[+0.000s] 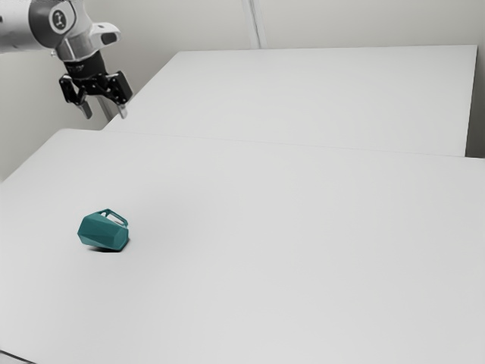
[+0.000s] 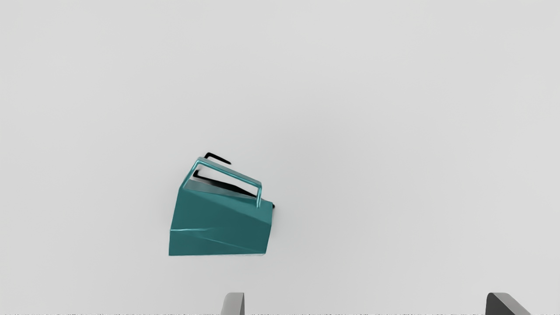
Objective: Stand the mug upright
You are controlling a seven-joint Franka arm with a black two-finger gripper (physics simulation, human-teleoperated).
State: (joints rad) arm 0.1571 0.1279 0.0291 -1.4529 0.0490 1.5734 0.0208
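Though on its side, teal mug [image 2: 221, 223] on white table [image 1: 303, 258].

Rounded white casings covered my arm [image 1: 17, 29], a grey disc [image 1: 61, 20] with a ringed emblem marked one joint, and a black mount [image 1: 91, 83] carried grey, blunt-ended fingers [image 1: 122, 111].

The mug [image 1: 104, 231] is lying on its side on the table [image 1: 265, 250]. Behind the mug, and more to the exterior view's right, there is a second flat surface [image 1: 303, 95]. Farther behind the mug stands the wall [image 1: 364, 23]. The gripper [image 1: 104, 114] is in the air, higher than the mug and well apart from it.
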